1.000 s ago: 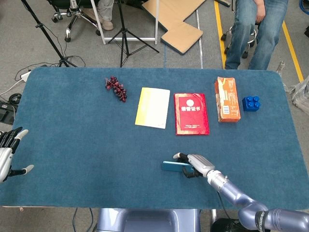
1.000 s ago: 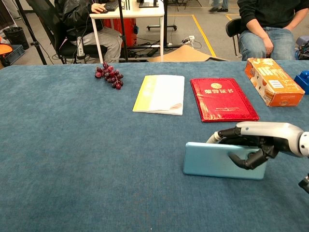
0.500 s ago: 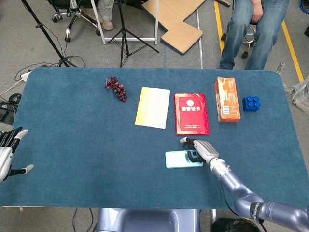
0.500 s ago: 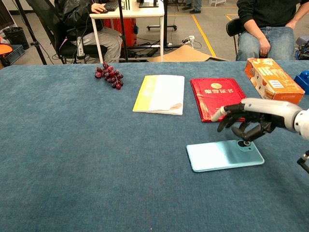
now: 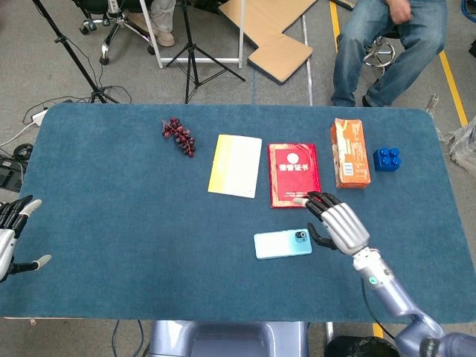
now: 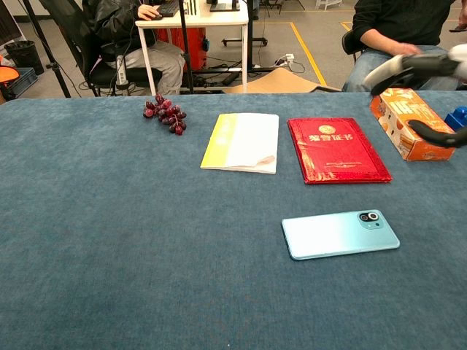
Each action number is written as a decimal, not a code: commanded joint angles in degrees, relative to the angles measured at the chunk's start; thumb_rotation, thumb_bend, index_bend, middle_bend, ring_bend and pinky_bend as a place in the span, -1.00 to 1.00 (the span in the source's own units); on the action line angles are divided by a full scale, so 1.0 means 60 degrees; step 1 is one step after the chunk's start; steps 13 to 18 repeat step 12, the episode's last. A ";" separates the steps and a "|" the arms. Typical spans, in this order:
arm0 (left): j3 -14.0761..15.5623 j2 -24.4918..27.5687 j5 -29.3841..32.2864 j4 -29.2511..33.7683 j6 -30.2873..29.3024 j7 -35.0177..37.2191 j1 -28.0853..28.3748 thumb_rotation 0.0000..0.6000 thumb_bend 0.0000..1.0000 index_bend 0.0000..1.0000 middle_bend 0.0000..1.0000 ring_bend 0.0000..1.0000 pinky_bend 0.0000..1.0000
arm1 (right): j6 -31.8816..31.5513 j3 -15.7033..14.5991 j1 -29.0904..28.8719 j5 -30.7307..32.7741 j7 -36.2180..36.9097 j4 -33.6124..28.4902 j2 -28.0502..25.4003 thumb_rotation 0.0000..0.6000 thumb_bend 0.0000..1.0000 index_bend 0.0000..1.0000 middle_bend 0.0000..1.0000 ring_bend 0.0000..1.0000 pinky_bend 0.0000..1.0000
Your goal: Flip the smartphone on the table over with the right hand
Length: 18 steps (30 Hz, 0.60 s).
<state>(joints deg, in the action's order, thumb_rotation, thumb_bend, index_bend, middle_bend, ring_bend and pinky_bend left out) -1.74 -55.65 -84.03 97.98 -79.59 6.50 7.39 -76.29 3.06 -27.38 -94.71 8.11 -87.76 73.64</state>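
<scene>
On the blue worktop [image 5: 111, 216] the smartphone [image 5: 282, 243] lies flat, camera side up; above it the right hand [image 5: 336, 222] hovers empty, fingers spread, touching nothing.

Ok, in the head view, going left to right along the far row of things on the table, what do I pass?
Grapes → yellow booklet → red certificate book → orange carton → blue block. The smartphone and right hand lie nearer, outside that row.
</scene>
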 commanded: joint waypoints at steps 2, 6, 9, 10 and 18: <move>0.0031 -0.0032 -0.0247 -0.0062 -0.0322 -0.0054 -0.0115 1.00 -1.00 -1.00 -1.00 -1.00 -1.00 | -0.1246 -0.0536 0.1039 -0.0617 -0.1111 -0.0098 -0.0816 1.00 -1.00 -0.84 -0.97 -1.00 -1.00; 0.0033 -0.0167 -0.0448 -0.0161 -0.0575 -0.0159 -0.0174 1.00 -1.00 -1.00 -1.00 -1.00 -1.00 | -0.1843 -0.0746 0.1778 -0.0342 -0.1593 -0.0452 -0.1093 1.00 -1.00 -0.91 -1.00 -1.00 -1.00; -0.0021 -0.0316 -0.0566 -0.0311 -0.0777 -0.0099 -0.0194 1.00 -1.00 -1.00 -1.00 -1.00 -1.00 | -0.2079 -0.0822 0.2288 0.0142 -0.1918 -0.0977 -0.1317 1.00 -1.00 -0.91 -1.00 -1.00 -1.00; -0.0034 -0.0361 -0.0596 -0.0368 -0.0833 -0.0087 -0.0202 1.00 -1.00 -1.00 -1.00 -1.00 -1.00 | -0.2180 -0.0802 0.2428 0.0287 -0.2022 -0.1077 -0.1349 1.00 -1.00 -0.91 -1.00 -1.00 -1.00; -0.0021 -0.0404 -0.0652 -0.0424 -0.0886 -0.0054 -0.0218 1.00 -1.00 -1.00 -1.00 -1.00 -1.00 | -0.2300 -0.0774 0.2609 0.0458 -0.2193 -0.1130 -0.1388 1.00 -1.00 -0.91 -1.00 -1.00 -1.00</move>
